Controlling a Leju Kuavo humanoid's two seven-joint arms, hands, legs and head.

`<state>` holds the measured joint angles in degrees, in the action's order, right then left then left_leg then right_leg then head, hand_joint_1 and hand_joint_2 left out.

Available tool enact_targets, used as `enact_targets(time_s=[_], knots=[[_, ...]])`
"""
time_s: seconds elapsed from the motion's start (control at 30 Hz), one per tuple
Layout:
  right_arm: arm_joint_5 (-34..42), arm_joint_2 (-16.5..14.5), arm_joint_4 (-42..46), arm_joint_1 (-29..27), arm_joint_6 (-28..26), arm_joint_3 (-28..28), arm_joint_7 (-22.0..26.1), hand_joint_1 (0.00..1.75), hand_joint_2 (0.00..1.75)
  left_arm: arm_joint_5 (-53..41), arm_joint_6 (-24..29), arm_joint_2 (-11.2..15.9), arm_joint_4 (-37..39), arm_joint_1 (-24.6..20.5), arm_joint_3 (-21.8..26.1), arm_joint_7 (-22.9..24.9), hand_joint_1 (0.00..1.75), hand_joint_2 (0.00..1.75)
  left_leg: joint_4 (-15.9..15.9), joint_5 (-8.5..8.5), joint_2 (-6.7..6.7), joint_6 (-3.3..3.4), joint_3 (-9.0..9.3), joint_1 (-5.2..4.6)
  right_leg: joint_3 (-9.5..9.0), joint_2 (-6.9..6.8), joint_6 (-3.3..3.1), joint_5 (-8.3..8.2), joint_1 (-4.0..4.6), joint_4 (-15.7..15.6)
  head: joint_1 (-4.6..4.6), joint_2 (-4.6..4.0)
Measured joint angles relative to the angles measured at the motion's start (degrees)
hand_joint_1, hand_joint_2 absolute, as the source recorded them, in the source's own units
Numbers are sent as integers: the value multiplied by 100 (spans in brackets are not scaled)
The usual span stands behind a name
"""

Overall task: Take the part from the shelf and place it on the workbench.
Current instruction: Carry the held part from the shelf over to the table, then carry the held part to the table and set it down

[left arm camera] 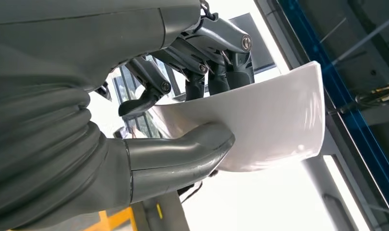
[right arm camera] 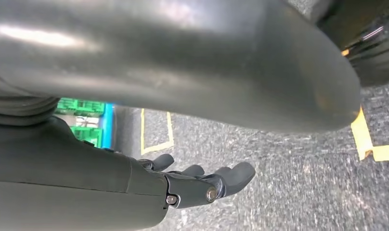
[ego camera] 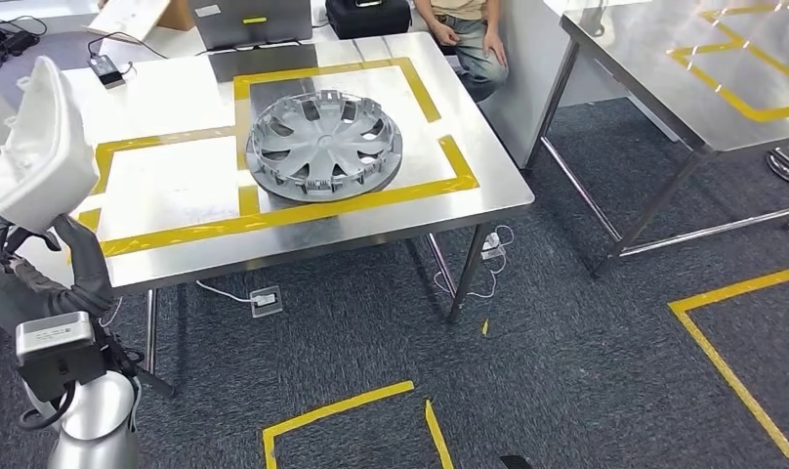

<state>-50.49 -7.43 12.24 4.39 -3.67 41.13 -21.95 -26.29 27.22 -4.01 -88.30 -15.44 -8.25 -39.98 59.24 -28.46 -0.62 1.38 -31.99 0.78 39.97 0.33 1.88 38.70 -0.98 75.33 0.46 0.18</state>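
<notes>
White part (ego camera: 41, 147): gripped in the left hand (left arm camera: 183, 120), thumb under, fingers over.
Right hand (right arm camera: 202, 185): fingers apart, held nothing.
Workbench (ego camera: 176, 186): carried a hubcap (ego camera: 324, 143).

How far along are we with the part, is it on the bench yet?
Pickup looks done: the left hand grips the white part, thumb underneath and fingers over its rim. In the head view the part is held up at the workbench edge, not set down. The right hand hangs over the carpet holding nothing. Left: lower it onto the bench beside the hubcap and let go.
</notes>
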Motion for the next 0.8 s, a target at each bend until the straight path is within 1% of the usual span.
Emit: enact_targets(time_s=[0.03,0.07,0.1,0.13,0.17,0.2,0.23,0.27,0.3,0.33,0.37,0.4,0.43,0.47,0.5,0.53,0.57,0.6,0.63,0.67,0.7,0.73,0.77,0.8], knots=[[-1,1,0,-16,0,5,-16,0,0,3,2,7,15,1,1,0,175,175,0,-96,-16,-7,123,0,108,-1,-11,87,3,-146,3,1],[-3,1,0,-30,-1,9,-28,0,0,4,4,11,29,1,1,0,175,175,-2,-196,-25,-17,252,0,164,-5,-29,-40,8,-400,5,0],[-6,1,-1,-43,-1,13,-31,0,0,7,8,16,43,3,1,0,175,175,-8,-298,-28,-31,360,0,183,-18,-57,-424,19,-738,7,0],[-11,1,-1,-56,0,16,-24,0,0,13,14,21,56,8,1,-1,175,175,-2,-402,-37,-53,470,-9,194,-35,-84,-885,39,-1067,6,0],[-19,0,-2,-64,2,18,-13,0,0,22,22,26,66,14,2,0,175,175,-9,-508,-44,-84,549,-21,179,-51,-111,-1293,57,-1308,4,0],[-28,-2,-3,-71,3,19,-7,0,0,39,28,32,65,19,2,1,175,175,-29,-591,-50,-119,638,-34,149,-59,-135,-1564,73,-1447,-4,0],[-36,-3,-3,-67,4,20,-15,0,0,57,32,40,58,16,2,0,175,175,-26,-621,-58,-164,729,-47,102,-57,-162,-1619,76,-1488,-14,0],[-41,-7,-3,-52,3,20,-44,0,0,74,32,50,46,1,3,1,175,175,15,-597,-57,-215,777,-54,7,-45,-201,-1599,69,-1495,-22,1],[-43,-11,-3,-38,1,20,-78,0,0,90,29,64,37,-13,2,1,175,175,171,-502,-47,-256,768,-52,-94,-36,-251,-1559,60,-1520,-30,1],[-44,-15,-2,-22,-2,20,-97,0,0,102,27,83,36,-29,2,-4,175,175,455,-378,-34,-293,644,-49,-203,-32,-302,-1503,51,-1545,-41,0],[-45,-17,-2,-11,-5,20,-93,0,0,118,24,102,39,-39,1,-8,175,175,809,-318,-19,-318,436,-46,-314,-25,-344,-1436,49,-1564,-48,0],[-45,-18,-2,-8,-9,20,-66,0,0,131,23,121,46,-39,1,-11,175,175,1160,-362,-3,-327,178,-40,-411,-22,-375,-1353,48,-1583,-56,0],[-46,-18,-2,-7,-13,20,-25,0,0,144,28,137,52,-37,1,-11,175,175,1425,-539,2,-334,-72,-41,-506,-13,-392,-1270,50,-1592,-66,0],[-46,-18,-2,-9,-14,20,5,0,0,153,36,150,59,-31,1,-7,175,175,1565,-812,5,-334,-290,-41,-603,0,-399,-1183,54,-1596,-64,0],[-47,-19,-2,-14,-15,20,26,0,0,157,47,163,68,-21,1,-3,175,175,1581,-1082,6,-324,-456,-42,-710,14,-405,-1090,59,-1598,-69,0],[-50,-21,-2,-23,-15,21,36,0,0,160,61,178,77,-8,1,0,175,175,1485,-1250,6,-310,-574,-44,-826,30,-409,-996,66,-1598,-68,0],[-54,-24,-2,-33,-14,21,36,0,0,153,80,197,90,11,1,0,175,175,1287,-1243,6,-288,-647,-51,-952,44,-409,-896,75,-1598,-70,0],[-62,-29,-3,-43,-14,22,36,0,0,108,119,220,108,32,1,2,175,175,1001,-984,5,-254,-688,-63,-1075,53,-406,-795,85,-1600,-71,0],[-73,-39,-8,-52,-14,22,37,0,0,11,181,242,140,52,0,11,175,175,678,-507,0,-209,-730,-84,-1189,61,-394,-701,98,-1582,-68,0],[-86,-47,-14,-52,-14,22,46,0,0,-156,269,263,185,68,-2,34,175,175,433,-30,-16,-172,-740,-105,-1274,78,-366,-603,109,-1563,-65,0],[-102,-55,-19,-46,-14,22,55,0,0,-383,376,279,231,75,-3,81,175,175,279,351,-27,-142,-742,-122,-1325,93,-333,-515,113,-1546,-55,0],[-116,-60,-23,-35,-15,22,63,0,0,-692,500,289,284,59,-4,157,175,175,226,542,-40,-119,-739,-139,-1365,107,-293,-447,109,-1538,-45,0],[-130,-58,-22,-12,-14,23,71,0,0,-1036,625,296,350,14,-5,245,175,175,232,537,-49,-101,-701,-142,-1399,118,-249,-387,110,-1562,-38,0],[-142,-57,-21,11,-14,24,60,0,0,-1414,749,298,433,-51,-4,353,175,175,207,505,-47,-78,-666,-132,-1436,109,-219,-339,105,-1585,-32,0]])
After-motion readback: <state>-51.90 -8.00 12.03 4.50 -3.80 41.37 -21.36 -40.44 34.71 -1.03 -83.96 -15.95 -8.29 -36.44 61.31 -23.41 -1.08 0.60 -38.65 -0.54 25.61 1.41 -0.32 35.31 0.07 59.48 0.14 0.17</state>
